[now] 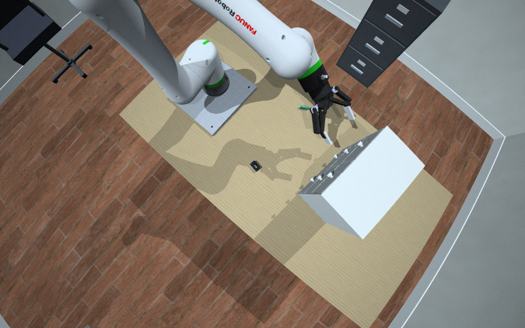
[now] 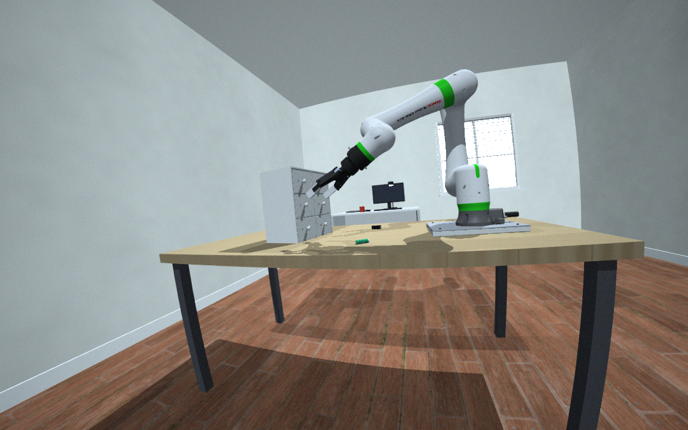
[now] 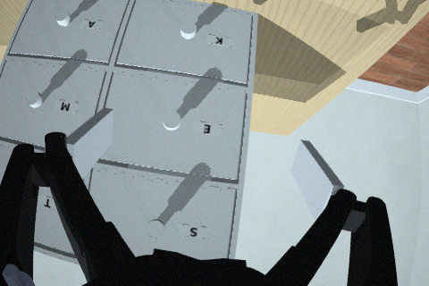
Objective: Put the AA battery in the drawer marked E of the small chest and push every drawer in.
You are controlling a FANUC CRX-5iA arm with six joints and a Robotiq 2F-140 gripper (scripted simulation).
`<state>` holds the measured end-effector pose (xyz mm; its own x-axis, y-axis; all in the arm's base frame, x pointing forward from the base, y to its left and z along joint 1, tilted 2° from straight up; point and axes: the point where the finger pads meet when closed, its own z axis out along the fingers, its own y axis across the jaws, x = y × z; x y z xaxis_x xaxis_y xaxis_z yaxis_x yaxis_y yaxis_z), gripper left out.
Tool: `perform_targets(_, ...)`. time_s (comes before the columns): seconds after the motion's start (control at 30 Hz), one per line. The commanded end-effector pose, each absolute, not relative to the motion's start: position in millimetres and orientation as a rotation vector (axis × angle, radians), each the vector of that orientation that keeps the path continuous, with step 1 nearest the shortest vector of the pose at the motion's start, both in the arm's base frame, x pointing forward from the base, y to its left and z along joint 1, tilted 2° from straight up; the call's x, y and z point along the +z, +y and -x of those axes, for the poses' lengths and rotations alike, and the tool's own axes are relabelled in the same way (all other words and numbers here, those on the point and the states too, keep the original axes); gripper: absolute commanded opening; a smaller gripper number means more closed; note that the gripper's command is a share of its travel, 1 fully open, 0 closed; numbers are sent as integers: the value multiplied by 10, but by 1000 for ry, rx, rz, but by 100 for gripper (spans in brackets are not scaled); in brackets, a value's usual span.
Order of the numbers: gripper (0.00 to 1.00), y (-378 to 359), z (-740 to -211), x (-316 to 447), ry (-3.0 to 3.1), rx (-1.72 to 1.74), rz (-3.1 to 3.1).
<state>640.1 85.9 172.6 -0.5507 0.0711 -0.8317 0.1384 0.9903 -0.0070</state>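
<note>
The white chest (image 1: pixel 374 183) (image 2: pixel 279 205) stands at the table's far end, its grey front (image 3: pixel 239 107) facing the arm. All drawers I can see sit flush. In the wrist view the drawer marked E (image 3: pixel 143 146) is in the middle row, with its knob (image 3: pixel 172 125) beside the letter. My gripper (image 1: pixel 340 128) (image 2: pixel 318 187) (image 3: pixel 205 141) is open and empty. It hangs in the air just in front of the chest's front, pointing at it, with the E drawer between the finger pads. The green AA battery (image 1: pixel 303 107) (image 2: pixel 362 240) lies on the table behind the gripper.
A small black object (image 1: pixel 255 165) (image 2: pixel 375 227) lies mid-table. The arm's base plate (image 1: pixel 223 105) (image 2: pixel 477 227) is at the other end. The table's edge runs close to the chest's right side (image 3: pixel 298 113). A dark file cabinet (image 1: pixel 383 36) stands on the floor.
</note>
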Motion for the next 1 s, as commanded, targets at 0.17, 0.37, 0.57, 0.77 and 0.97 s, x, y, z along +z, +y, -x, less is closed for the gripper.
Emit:
perform_targets(0.17, 100, 839, -6476, 1657, 2039, -142, -168)
perform_targets(0.37, 100, 828, -6517, 1617, 1990, -145, -163)
perform_targets(0.57, 100, 829, -6543, 1604, 1962, -145, -160)
perform_targets(0.77, 100, 819, -6564, 1575, 1935, -148, -158)
perform_targets(0.97, 100, 823, -6578, 1571, 1920, -147, -155)
